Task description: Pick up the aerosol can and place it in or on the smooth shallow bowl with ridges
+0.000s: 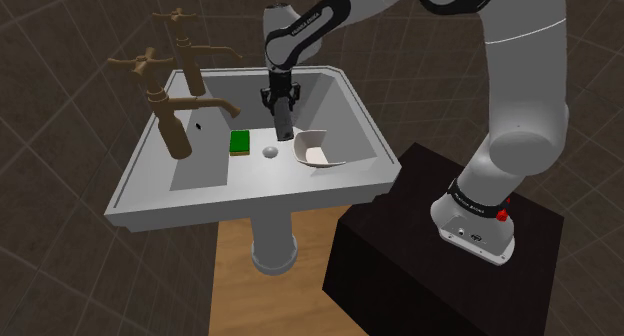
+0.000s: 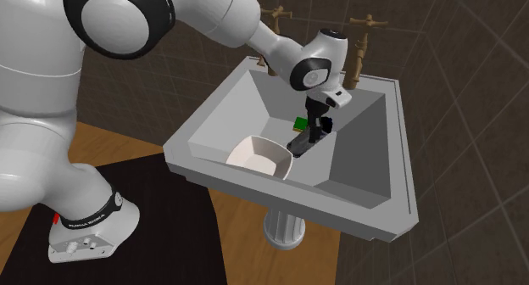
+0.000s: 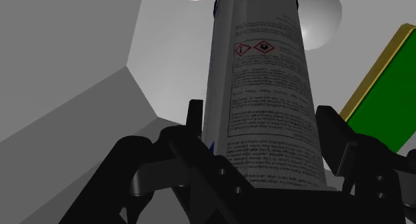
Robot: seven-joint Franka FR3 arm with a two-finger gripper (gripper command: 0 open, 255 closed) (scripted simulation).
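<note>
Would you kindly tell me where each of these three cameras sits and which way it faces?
Shoulder view: beside the stand, above, facing down onto the sink; arm and gripper show.
Second exterior view: high behind the arm's base, facing across the sink toward the taps; base and gripper show.
Wrist view: on the hand, facing along the aerosol can; both fingers show.
Shared: both exterior views hold the bowl and green sponge.

Dark tiled walls (image 1: pixel 60 24), wooden floor (image 1: pixel 232 296), grey pedestal sink (image 1: pixel 200 210) (two brown taps (image 1: pixel 176 106))
</note>
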